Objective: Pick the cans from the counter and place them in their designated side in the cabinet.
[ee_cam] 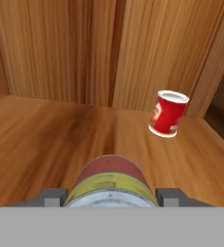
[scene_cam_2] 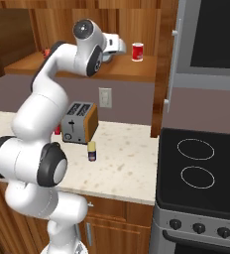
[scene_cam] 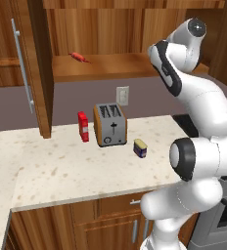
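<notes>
**A:** So where are we at? Looks like our gripper [ee_cam: 109, 202] is clamped on the round can [ee_cam: 109, 181], bottom center of the hand view, hovering over the cabinet [ee_cam: 46, 140] shelf near the red cup [ee_cam: 168, 114].

**B:** Yep, not set down yet. And the blue-purple can [scene_cam: 140, 147] sits on the counter [scene_cam: 61, 171], center-right in the left base view. We'd guess roughly halfway.
</notes>
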